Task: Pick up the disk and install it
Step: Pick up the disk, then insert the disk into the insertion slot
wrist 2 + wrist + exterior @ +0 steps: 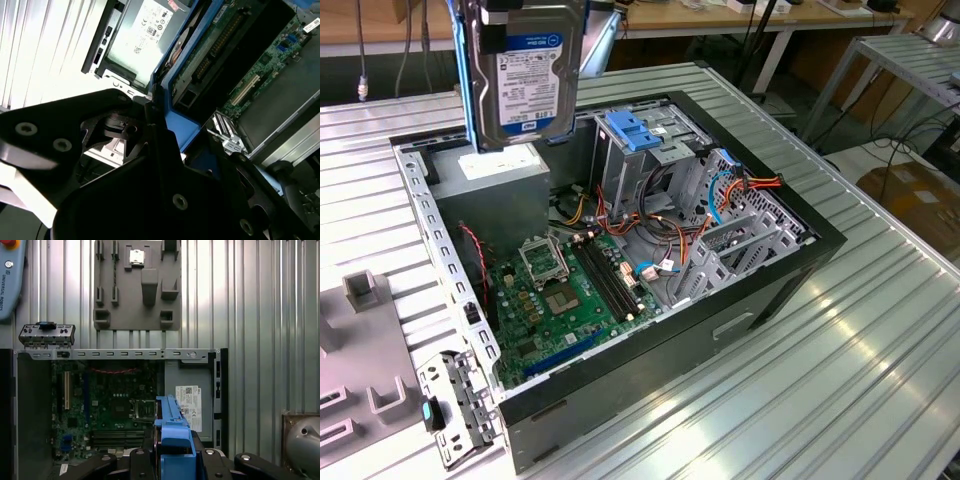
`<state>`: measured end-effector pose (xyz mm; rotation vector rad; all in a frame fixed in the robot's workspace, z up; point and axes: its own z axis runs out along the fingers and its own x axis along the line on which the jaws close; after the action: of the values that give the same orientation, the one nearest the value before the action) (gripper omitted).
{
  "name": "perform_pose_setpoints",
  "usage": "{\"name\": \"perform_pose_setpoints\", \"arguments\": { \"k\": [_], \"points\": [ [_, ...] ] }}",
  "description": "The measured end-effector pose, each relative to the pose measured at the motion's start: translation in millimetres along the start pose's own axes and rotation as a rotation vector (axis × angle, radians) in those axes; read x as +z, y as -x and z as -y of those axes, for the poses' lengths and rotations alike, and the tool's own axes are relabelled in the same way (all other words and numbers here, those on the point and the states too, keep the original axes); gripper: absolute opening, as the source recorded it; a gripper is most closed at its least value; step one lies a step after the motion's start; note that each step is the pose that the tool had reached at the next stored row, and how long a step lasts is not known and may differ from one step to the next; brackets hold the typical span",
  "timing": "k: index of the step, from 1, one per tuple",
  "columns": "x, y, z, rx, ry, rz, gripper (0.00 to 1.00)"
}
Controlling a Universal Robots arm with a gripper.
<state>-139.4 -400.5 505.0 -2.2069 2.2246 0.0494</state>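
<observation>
**Item:** disk [528, 85], a silver hard drive with blue side rails.
**Status:** picked up. It hung upright, clear of the desk [860, 390], above the open computer case [720, 335] and over its power supply [505, 172].
**Gripper** [173, 454]: clamped on the drive's blue rail, apparently at the upper end.
**Outstanding:** installation. The disk had not entered the drive cage [650, 150], which sat well apart below.

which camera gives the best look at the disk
The exterior view: the disk hangs above the open case, its labelled face toward the camera. In the first wrist view it is edge-on, blue rail showing; the second wrist view has the rail close up.
</observation>
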Motion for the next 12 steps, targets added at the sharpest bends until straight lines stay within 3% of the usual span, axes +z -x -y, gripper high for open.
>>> {"name": "perform_pose_setpoints", "arguments": {
  "k": [3, 12],
  "points": [
    [0.2, 0.0, 6.0, 0.0, -0.0034, -0.0012, 0.37],
    [0.2, 0.0, 7.5, 0.0, -0.0035, -0.0011, 0.37]
  ]
}}
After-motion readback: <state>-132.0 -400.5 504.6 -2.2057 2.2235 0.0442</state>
